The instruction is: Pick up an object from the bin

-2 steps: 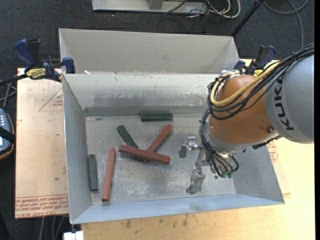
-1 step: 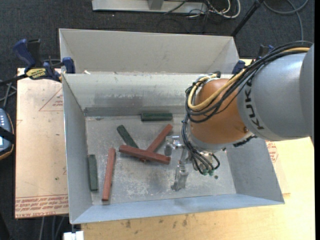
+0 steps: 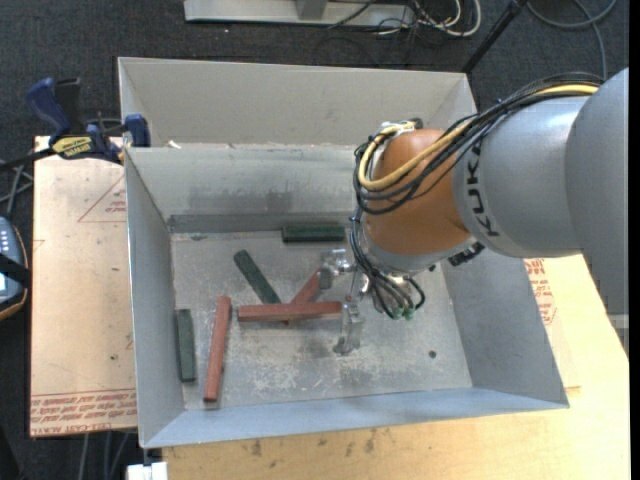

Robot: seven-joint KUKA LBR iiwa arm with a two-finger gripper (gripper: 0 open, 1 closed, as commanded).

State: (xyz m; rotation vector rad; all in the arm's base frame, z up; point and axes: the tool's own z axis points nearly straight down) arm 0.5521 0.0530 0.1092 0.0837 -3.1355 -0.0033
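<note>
gripper point(image 3: 343, 306) spread wide astride end of flat red bar point(image 3: 285, 312), slim green sticks point(image 3: 257, 277) nearby, scuffed metal bin point(image 3: 150, 298)

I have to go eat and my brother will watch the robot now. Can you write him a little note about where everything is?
The gripper is low in the bin, at the right end of the flat red stick. I cannot tell whether it grips it.
A slanted red stick crosses that one.
A third red stick and a green stick lie at the left. Two more green sticks lie further back.
Done: nothing is lifted yet.
Left: grip one stick and lift it out.
</note>
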